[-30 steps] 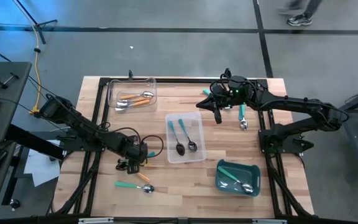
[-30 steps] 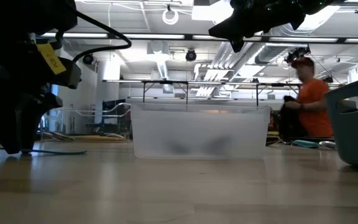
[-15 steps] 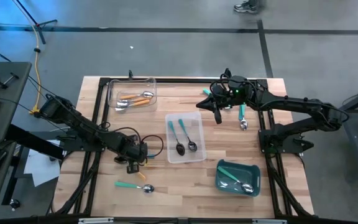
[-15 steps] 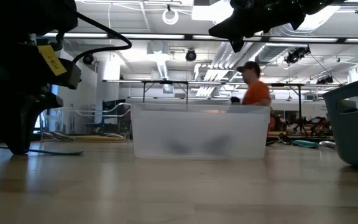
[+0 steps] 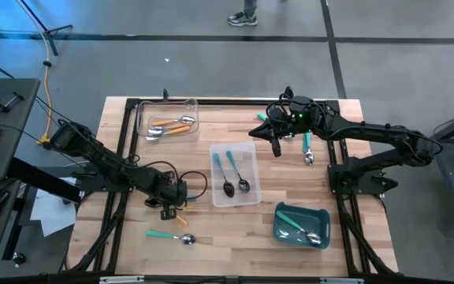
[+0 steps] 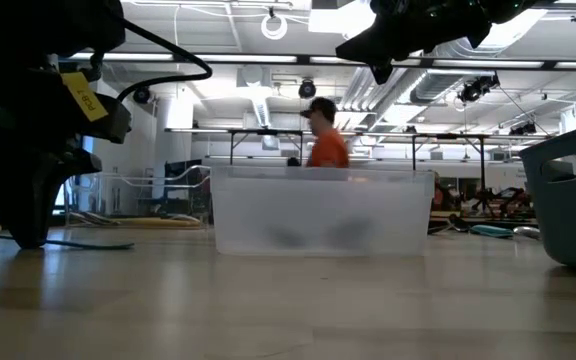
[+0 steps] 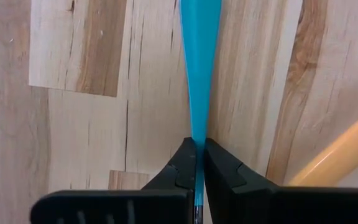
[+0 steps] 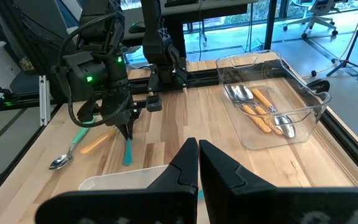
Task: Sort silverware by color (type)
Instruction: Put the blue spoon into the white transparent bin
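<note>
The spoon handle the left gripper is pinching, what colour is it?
Teal-blue, clearest in the left wrist view.

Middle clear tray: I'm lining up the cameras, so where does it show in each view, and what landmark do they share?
High view: the middle clear tray lies at the table's centre.
Low view: its wall fills the centre.
Left wrist view: not in it.
Right wrist view: only its rim, by the right end effector.
Shared landmark: the left end effector, shut on a blue spoon.

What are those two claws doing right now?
Left gripper: shut on the blue spoon.
Right gripper: shut, holding nothing visible.
</note>
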Action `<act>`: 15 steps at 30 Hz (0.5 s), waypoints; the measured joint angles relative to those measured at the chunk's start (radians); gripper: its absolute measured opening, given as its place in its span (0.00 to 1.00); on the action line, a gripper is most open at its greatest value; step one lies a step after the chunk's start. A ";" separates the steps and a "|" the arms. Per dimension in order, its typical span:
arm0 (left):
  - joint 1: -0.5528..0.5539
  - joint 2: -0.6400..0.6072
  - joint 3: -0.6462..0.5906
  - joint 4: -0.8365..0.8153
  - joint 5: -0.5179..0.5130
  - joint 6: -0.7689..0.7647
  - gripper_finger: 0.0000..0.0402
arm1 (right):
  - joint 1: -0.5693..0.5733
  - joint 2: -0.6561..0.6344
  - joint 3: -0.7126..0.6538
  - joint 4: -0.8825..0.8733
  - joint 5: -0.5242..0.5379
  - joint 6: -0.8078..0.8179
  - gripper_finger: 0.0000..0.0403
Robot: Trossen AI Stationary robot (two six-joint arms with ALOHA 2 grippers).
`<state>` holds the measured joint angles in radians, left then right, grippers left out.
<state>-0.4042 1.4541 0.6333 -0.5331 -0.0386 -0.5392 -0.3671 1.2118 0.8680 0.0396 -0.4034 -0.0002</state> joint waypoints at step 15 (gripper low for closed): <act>0.053 -0.155 0.022 -0.078 0.087 0.018 0.00 | 0.000 0.000 0.000 0.000 -0.001 0.000 0.00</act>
<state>-0.3515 1.2996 0.6552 -0.6110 0.0486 -0.5209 -0.3672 1.2118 0.8680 0.0396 -0.4044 -0.0002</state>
